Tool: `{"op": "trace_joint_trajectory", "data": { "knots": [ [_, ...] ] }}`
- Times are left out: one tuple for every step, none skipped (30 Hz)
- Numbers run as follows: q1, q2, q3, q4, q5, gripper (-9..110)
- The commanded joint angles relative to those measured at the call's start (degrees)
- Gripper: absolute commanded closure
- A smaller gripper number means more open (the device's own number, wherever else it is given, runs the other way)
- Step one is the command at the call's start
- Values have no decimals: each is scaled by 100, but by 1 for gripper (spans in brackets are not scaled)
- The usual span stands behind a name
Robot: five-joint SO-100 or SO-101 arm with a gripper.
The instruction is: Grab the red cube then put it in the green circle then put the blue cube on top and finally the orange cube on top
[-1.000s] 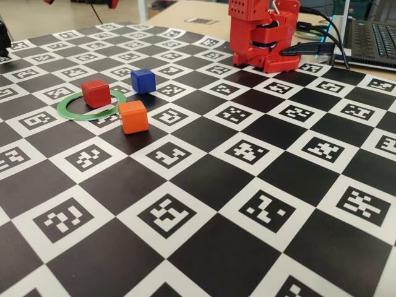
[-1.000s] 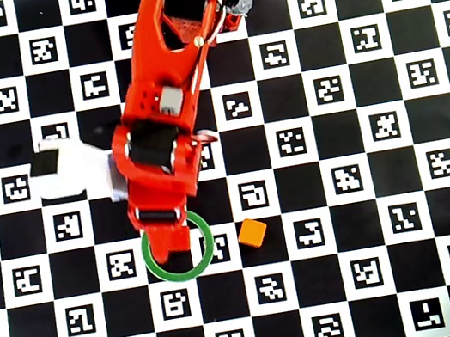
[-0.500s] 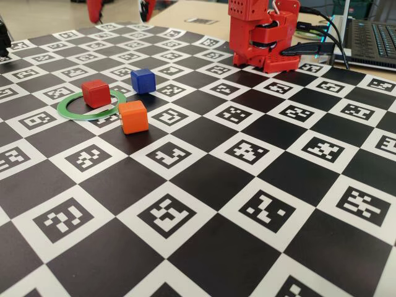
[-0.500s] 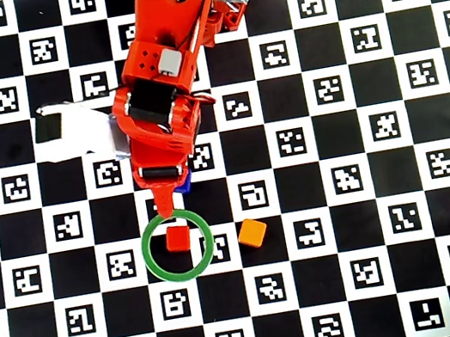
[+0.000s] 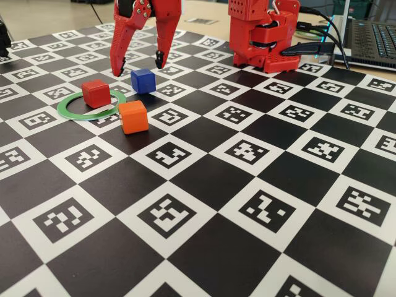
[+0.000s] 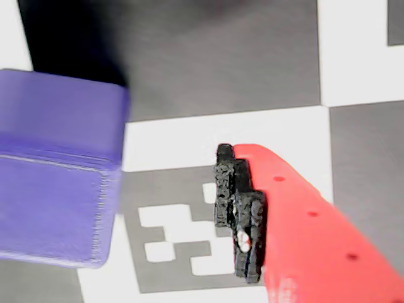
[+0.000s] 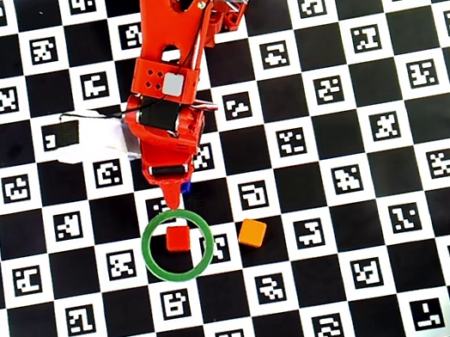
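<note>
Red cube [image 5: 96, 93] is seated inside green circle [image 5: 91, 104]; claw [image 5: 138, 64] is spread above blue cube [image 5: 142, 80], for stacking.

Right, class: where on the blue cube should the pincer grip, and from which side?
Grip the blue cube across two opposite vertical faces, coming straight down from above. It sits flat and alone on the board, and the open pincer already straddles it.
</note>
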Motion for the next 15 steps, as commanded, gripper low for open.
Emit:
{"op": "trace_joint_trajectory", "data": {
  "knots": [
    [-114, 18, -44, -88, 70, 59],
    [-132, 9, -44, -105, 88, 59],
    [-149, -9, -44, -123, 114, 59],
    [-167, -26, -44, -141, 132, 59],
    [-185, -35, -44, -141, 149, 59],
    [-193, -35, -35, -149, 167, 59],
    [-202, -35, -26, -167, 193, 59],
    [-202, -44, -18, -185, 237, 59],
    [-211, -53, -9, -202, 281, 59],
    [-220, -62, -9, -220, 325, 59],
    [-229, -79, 0, -229, 387, 59],
    [-237, -88, 9, -246, 457, 59],
    [-246, -97, 9, -264, 527, 59],
    [-255, -114, 9, -272, 598, 59],
    [-281, -114, 9, -272, 677, 59]
  ]
}}
